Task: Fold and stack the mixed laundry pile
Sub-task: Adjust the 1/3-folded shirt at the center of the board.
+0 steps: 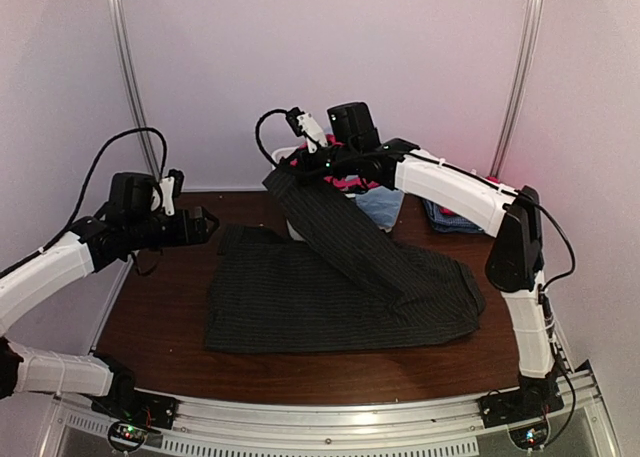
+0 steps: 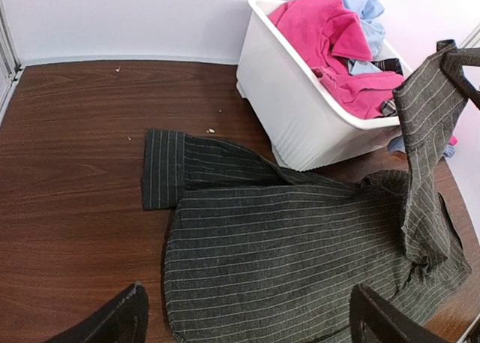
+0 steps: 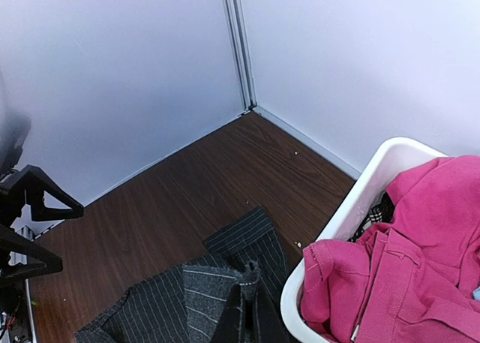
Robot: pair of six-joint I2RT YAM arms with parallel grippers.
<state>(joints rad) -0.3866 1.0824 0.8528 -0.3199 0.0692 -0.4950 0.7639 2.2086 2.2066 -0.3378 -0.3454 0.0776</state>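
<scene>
Shirt in black pinstripe [image 1: 330, 292] lies on my desk [image 1: 160, 317], long axis left to right; my right hand [image 1: 292, 173] pinches its raised end, my spread left hand [image 1: 208, 224] hovers nearer its left sleeve [image 1: 245, 239].

The shirt [image 1: 330, 287] on the tabletop [image 1: 160, 317] was black going to charcoal, ruled with fine pale pinstripes that ran the other way on its sleeve. The tabletop itself was a dark red-brown with a wood grain. The tub [image 2: 300, 110] was plain white. It held a bright pink-red garment [image 2: 330, 35] and a light blue garment [image 2: 360, 1]. A darker blue cloth [image 1: 452, 217] showed at the right. The right arm [image 1: 450, 192] was white with black joints, and the walls [image 1: 300, 57] were pale with a lilac tint.
</scene>
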